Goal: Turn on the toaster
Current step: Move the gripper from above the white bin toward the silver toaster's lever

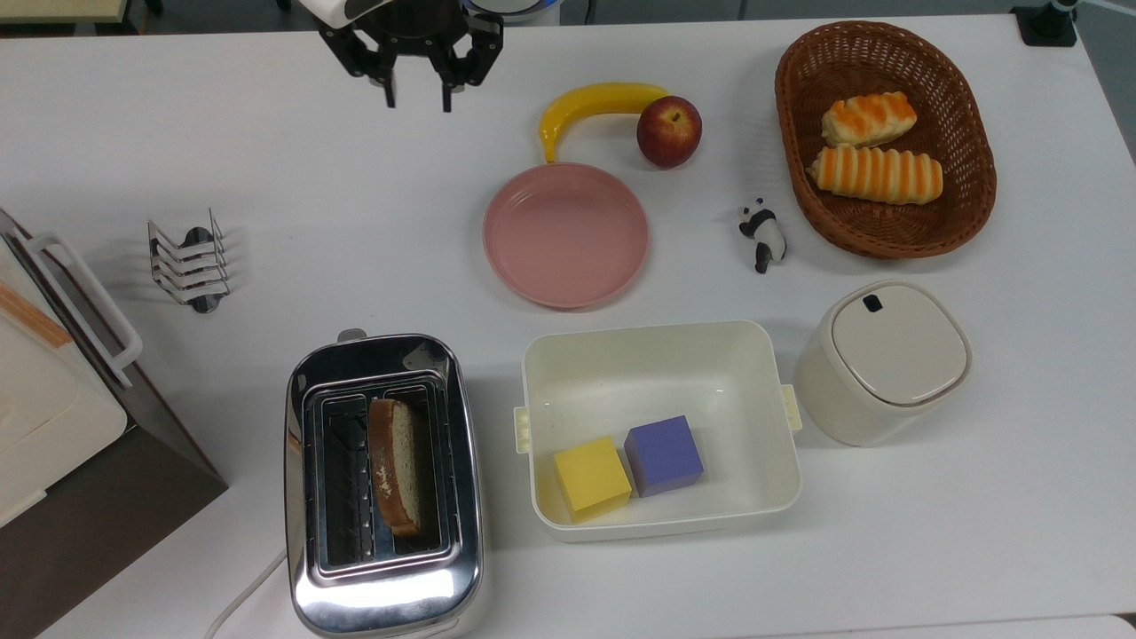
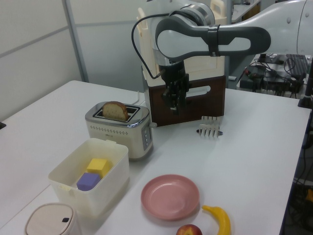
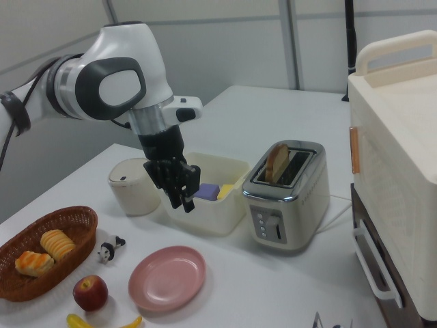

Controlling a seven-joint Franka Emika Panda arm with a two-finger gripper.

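Note:
The chrome two-slot toaster [image 1: 382, 484] stands near the front edge in the top view, with a slice of bread [image 1: 395, 466] upright in its right slot. Its small lever knob [image 1: 351, 335] sticks out at the far end, and a white cord leaves the near left corner. My gripper [image 1: 417, 96] hangs at the top view's far edge, well away from the toaster, open with a narrow gap and nothing between its fingers. In the left view the gripper [image 2: 173, 106] is above and right of the toaster [image 2: 120, 129]. In the right view the gripper [image 3: 183, 203] points down, left of the toaster [image 3: 287, 195].
A wire toast rack [image 1: 188, 262] and a brown-and-cream box [image 1: 53, 417] sit at the top view's left. A pink plate [image 1: 565, 235], banana [image 1: 590, 105], apple [image 1: 668, 131], panda figure [image 1: 761, 235] and bread basket [image 1: 887, 222] lie further right. A white bin [image 1: 657, 355] with two cubes adjoins a lidded canister [image 1: 887, 364].

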